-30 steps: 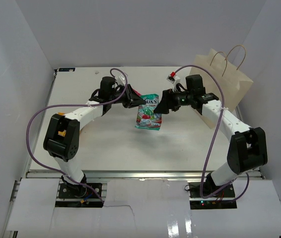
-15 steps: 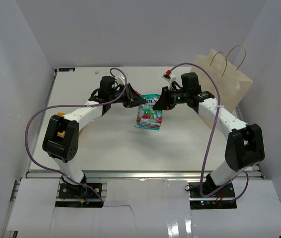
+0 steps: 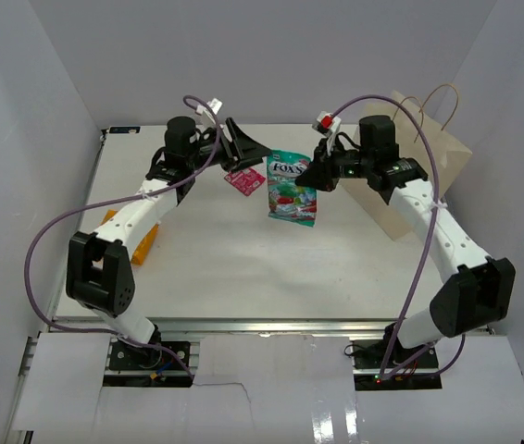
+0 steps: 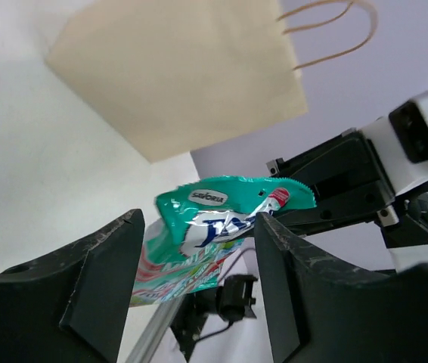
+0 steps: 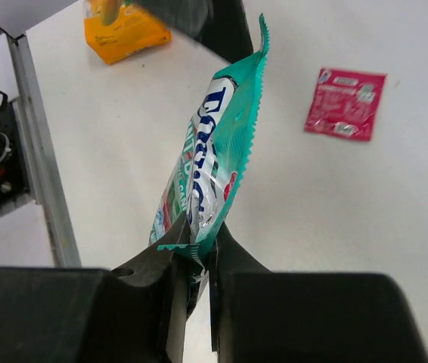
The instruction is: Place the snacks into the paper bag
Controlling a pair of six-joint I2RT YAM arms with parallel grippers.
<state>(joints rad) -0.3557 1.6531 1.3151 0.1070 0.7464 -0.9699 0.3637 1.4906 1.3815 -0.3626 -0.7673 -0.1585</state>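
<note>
Left claw (image 3: 253,153) raised, jaws apart; right claw (image 3: 311,176) raised, pinched tight.

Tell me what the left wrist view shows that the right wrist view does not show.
Only the left wrist view shows the paper bag, and the left hand open with nothing in its grip. Only the right wrist view shows the orange packet and the pink-red square, both lying on the table. Both views show the teal-green packet pinched in the right hand.
</note>
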